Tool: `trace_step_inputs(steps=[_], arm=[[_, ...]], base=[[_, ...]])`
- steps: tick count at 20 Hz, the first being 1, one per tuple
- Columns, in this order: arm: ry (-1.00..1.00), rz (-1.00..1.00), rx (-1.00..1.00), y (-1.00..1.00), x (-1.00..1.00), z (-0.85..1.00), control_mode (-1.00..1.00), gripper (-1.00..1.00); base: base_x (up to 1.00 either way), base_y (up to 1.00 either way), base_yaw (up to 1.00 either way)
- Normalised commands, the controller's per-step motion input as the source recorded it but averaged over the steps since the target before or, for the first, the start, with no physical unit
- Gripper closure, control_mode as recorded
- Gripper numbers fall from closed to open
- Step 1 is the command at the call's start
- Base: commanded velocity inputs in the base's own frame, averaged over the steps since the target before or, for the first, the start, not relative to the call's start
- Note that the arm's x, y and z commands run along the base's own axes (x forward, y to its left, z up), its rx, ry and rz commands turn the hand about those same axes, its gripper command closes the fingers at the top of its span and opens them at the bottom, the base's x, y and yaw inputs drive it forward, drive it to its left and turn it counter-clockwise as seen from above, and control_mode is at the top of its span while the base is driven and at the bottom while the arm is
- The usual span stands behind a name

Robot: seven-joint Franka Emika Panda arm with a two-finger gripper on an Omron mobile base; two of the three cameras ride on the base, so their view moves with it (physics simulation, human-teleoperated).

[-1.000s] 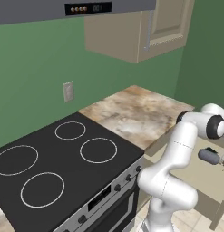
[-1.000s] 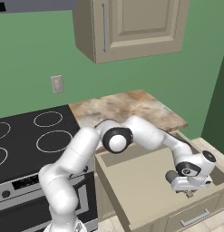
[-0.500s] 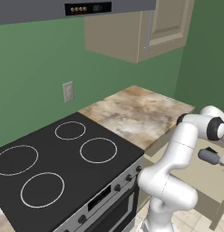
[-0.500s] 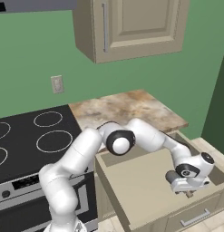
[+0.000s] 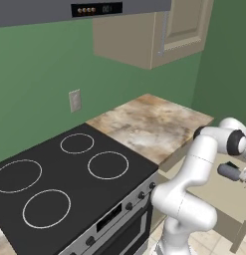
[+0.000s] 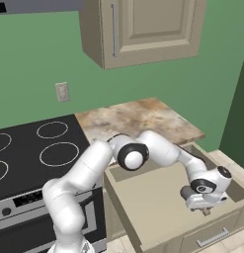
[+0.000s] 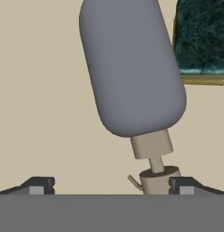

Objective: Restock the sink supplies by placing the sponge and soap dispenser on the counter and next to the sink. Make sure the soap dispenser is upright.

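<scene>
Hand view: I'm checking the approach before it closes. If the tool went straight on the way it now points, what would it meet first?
Probably the soap dispenser, lying on the drawer floor between the open tool's fingertips, its pump end nearest. The sponge sits off to one side, out of line. Depth is hard to judge.

Even, shadowless, slightly soft rendering

1 soap dispenser [image 7: 131, 68], 1 sponge [image 7: 202, 38], 4 burner rings [image 5: 108, 165], 1 open drawer [image 6: 158, 202], 1 wall outlet [image 5: 74, 100]
</scene>
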Motion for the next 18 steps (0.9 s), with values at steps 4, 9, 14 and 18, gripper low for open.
trace_step_inputs(steps=[4, 9, 14, 18], arm=[[0.0, 0.0, -0.03, -0.03, 0.08, -0.32, -1.0, -1.0], [-0.01, 0.0, -0.01, -0.17, 0.02, -0.13, -1.0, -1.0], [-0.03, 0.0, 0.0, -0.11, 0.0, -0.01, -1.0, -1.0], [-0.03, 0.0, -0.02, 0.0, 0.06, 0.0, -1.0, -1.0]], base=[[0.0, 0.0, 0.0], [0.0, 0.0, 0.0], [0.0, 0.0, 0.0], [0.0, 0.0, 0.0]])
